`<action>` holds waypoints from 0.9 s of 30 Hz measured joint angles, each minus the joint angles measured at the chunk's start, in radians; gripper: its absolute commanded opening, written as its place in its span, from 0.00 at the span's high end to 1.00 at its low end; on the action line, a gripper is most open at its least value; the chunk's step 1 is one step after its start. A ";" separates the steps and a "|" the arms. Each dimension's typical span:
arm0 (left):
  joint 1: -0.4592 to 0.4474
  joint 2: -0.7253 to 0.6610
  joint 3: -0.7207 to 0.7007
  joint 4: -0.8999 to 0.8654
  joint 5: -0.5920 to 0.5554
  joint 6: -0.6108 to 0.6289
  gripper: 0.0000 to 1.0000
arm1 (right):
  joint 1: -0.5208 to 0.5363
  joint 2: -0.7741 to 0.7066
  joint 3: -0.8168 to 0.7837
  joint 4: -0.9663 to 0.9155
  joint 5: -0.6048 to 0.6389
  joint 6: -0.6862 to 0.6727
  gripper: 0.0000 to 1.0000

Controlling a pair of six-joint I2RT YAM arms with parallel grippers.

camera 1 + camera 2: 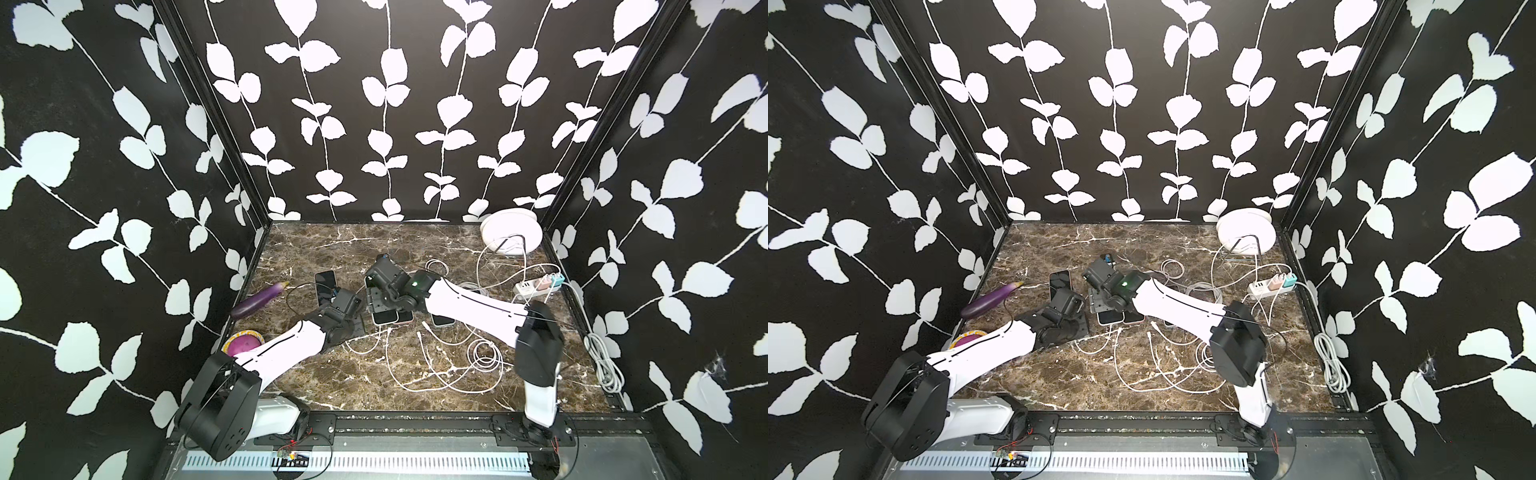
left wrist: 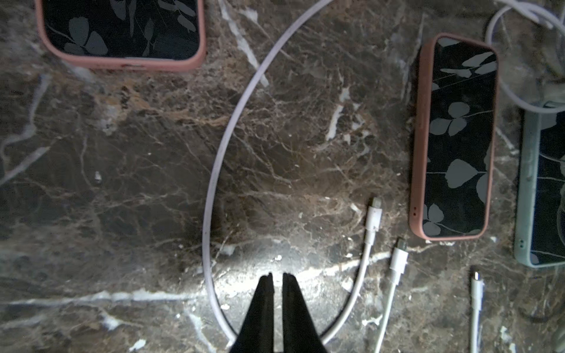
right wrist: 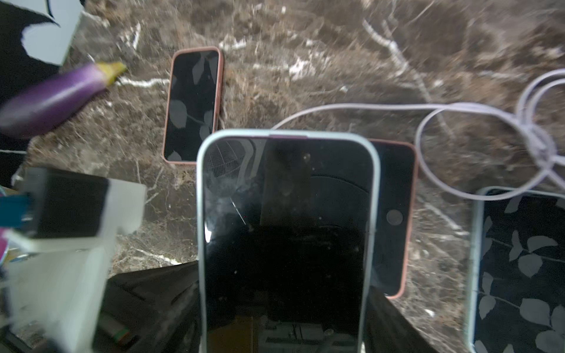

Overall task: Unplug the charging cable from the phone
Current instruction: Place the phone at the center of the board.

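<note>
My right gripper [image 3: 287, 290] is shut on a phone [image 3: 287, 214] in a pale green case, its jaws on the two long sides. A pale cable [image 3: 351, 107] runs off from behind the phone's far end; the plug is hidden. In both top views that gripper [image 1: 380, 313] [image 1: 1105, 312] sits over the phone [image 1: 386, 321]. My left gripper [image 2: 277, 275] hovers over the marble, shut, with nothing between its tips. A white cable loop [image 2: 214, 183] passes beneath its fingers. Three loose cable plugs [image 2: 374, 214] [image 2: 400, 253] [image 2: 477, 279] lie beside it.
Two pink-cased phones [image 2: 455, 137] [image 2: 122, 30] and another green-cased one [image 3: 519, 269] lie flat. An eggplant [image 1: 259, 299] and a bowl [image 1: 243, 343] are at the left. A power strip [image 1: 538, 284], white plates [image 1: 511, 230] and tangled cables [image 1: 478, 357] are at the right.
</note>
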 measured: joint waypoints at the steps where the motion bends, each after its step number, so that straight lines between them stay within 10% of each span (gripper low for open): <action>1: 0.001 -0.003 -0.001 0.002 0.000 0.000 0.89 | 0.001 0.032 0.028 -0.004 -0.009 0.004 1.00; 17: 0.023 -0.304 0.048 -0.293 -0.129 -0.016 0.76 | 0.003 0.423 0.495 -0.229 0.006 0.127 1.00; 27: 0.060 -0.310 0.057 -0.358 -0.112 -0.013 0.77 | -0.005 0.451 0.425 -0.150 -0.023 0.131 1.00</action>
